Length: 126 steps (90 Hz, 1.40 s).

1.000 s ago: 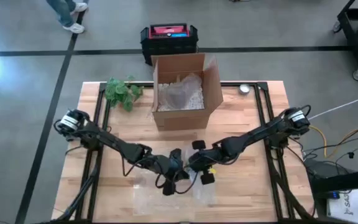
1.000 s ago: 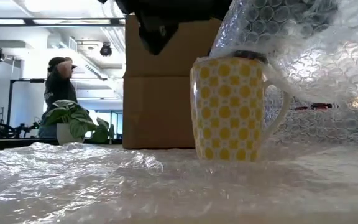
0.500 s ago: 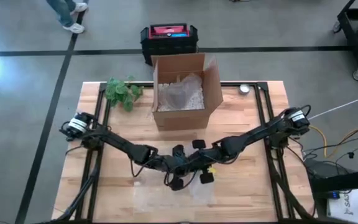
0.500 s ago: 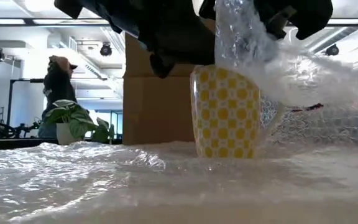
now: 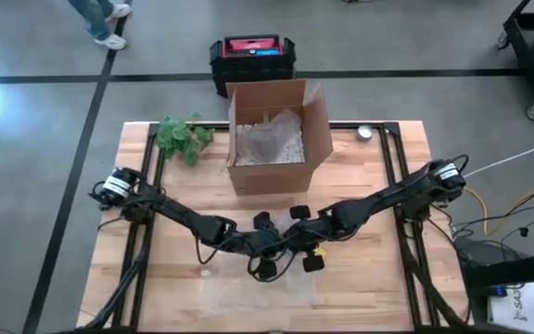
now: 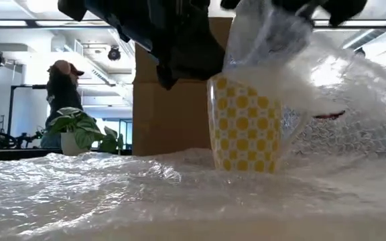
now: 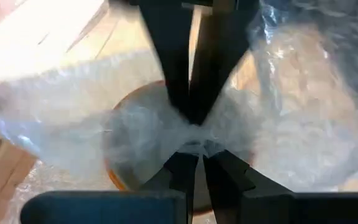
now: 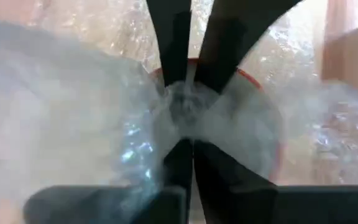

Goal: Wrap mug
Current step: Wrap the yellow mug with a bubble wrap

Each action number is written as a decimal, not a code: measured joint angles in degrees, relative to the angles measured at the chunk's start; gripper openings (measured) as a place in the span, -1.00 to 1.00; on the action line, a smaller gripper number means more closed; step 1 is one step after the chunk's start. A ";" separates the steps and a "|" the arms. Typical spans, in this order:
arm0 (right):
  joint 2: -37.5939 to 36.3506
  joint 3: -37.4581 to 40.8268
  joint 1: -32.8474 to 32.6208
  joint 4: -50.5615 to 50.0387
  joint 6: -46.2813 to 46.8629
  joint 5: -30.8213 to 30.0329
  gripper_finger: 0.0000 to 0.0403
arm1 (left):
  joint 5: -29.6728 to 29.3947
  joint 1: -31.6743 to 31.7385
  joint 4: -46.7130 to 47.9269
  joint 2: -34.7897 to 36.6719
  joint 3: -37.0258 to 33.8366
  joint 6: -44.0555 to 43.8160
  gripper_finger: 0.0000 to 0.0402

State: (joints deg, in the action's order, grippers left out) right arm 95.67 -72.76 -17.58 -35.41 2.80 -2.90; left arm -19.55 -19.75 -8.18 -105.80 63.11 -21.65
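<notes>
An open cardboard box stands at twelve o'clock on the wooden table, its flaps up, with crumpled white packing material filling its bottom. At nine o'clock from it sits a small leafy plant in a white pot, and at three o'clock a small round silvery object lies near the table's rail. The mug, white with a yellow dotted lattice and a curved handle, stands upright at six o'clock from the box, near the table's middle, on a clear bubble wrap sheet that lies in soft, wrinkled, glossy folds. A raised part of the sheet is drawn over the mug's round mouth, where an orange-red rim shows through the film. The left gripper and the right gripper meet directly above the mug, each with its dark fingers narrowed on a bunched pinch of the wrap, the other arm's fingers showing just opposite in each wrist view. Beyond the table a black crate with a red lid rests on the floor, and a person stands in the room behind.
</notes>
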 joint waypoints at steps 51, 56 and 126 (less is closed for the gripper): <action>3.69 -0.23 -0.01 1.12 -0.46 0.20 -1.00 | 0.55 0.07 0.11 0.91 -0.20 -0.34 -0.90; 5.87 -0.14 0.28 1.89 -0.38 -0.12 -1.00 | 0.57 0.07 -0.10 1.02 -0.21 -0.28 -0.90; -3.54 -5.61 1.48 -7.75 -3.48 -12.94 -1.00 | 0.70 0.07 -0.22 1.49 -0.33 0.37 -0.89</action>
State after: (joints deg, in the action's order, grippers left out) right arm 92.12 -78.37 -16.11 -43.15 -0.68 -15.84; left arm -18.85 -19.68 -8.40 -104.31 62.78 -21.28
